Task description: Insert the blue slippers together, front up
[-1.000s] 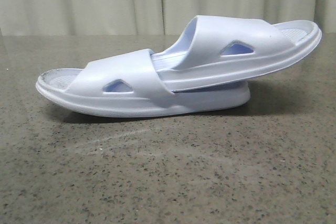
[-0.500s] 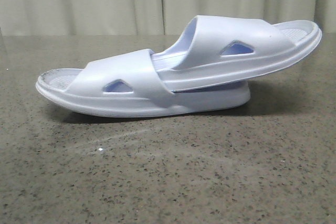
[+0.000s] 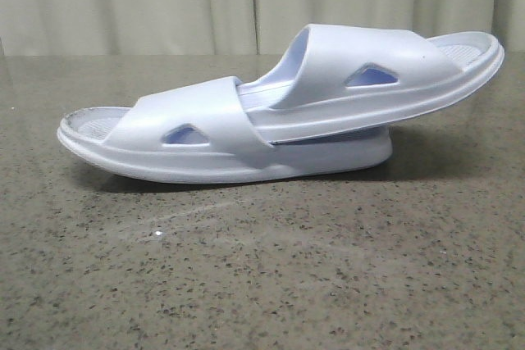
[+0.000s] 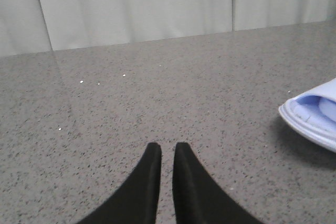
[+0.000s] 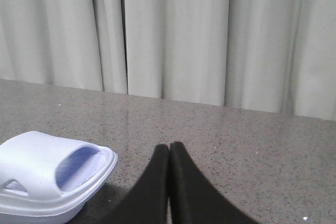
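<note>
The two blue slippers lie nested on the grey speckled table. The lower slipper point(image 3: 205, 133) rests flat. The upper slipper point(image 3: 385, 71) has one end pushed under the lower one's strap, and its other end tilts up to the right. Neither gripper shows in the front view. My left gripper point(image 4: 167, 148) is empty and shut but for a thin slit, above bare table, with one slipper end point(image 4: 315, 119) off to its side. My right gripper point(image 5: 169, 148) is shut and empty, and a slipper end point(image 5: 47, 177) lies beside it.
The stone table point(image 3: 262, 268) stretches in front of the slippers. A pale curtain point(image 3: 205, 6) hangs behind its far edge and also shows in the right wrist view point(image 5: 184, 35).
</note>
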`<action>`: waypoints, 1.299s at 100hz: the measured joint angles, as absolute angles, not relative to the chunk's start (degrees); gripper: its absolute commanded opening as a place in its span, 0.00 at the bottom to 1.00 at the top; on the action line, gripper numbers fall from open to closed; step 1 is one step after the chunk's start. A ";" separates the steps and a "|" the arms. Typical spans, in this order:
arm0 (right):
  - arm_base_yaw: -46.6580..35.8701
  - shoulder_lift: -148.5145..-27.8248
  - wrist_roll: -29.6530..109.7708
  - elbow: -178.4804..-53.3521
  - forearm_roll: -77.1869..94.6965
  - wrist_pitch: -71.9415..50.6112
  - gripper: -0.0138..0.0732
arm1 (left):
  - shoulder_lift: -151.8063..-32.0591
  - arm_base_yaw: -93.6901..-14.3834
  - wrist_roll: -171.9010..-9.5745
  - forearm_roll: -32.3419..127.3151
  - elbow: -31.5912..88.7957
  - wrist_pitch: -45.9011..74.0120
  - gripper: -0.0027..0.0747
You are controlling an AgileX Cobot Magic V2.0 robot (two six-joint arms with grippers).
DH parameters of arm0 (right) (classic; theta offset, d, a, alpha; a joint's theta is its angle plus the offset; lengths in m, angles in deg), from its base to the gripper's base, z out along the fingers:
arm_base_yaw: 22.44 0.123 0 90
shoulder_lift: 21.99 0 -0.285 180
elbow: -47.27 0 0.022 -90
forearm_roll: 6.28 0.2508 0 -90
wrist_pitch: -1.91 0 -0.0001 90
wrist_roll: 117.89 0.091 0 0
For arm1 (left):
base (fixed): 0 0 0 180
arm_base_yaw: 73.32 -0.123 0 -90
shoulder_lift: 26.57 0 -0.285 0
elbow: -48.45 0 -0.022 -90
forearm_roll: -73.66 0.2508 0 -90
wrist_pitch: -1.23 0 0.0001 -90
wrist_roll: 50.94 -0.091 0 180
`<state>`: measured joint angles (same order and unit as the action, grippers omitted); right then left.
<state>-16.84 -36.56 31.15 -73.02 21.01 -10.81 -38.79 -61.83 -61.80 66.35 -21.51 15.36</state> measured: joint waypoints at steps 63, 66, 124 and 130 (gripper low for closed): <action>-16.84 -36.56 31.15 -73.02 21.01 -10.81 0.04 | -34.12 -67.04 -55.65 75.46 -28.84 10.26 0.06; -16.84 -36.56 31.15 -73.02 21.01 -10.81 0.04 | -34.12 -67.04 -55.65 75.46 -28.84 10.17 0.06; -16.84 -36.56 31.15 -73.02 21.01 -10.81 0.04 | -34.12 -67.04 -55.65 73.66 -28.84 9.56 0.06; -16.84 -36.56 31.15 -73.02 21.01 -10.81 0.04 | -34.12 -67.04 -55.65 73.66 -28.84 9.56 0.06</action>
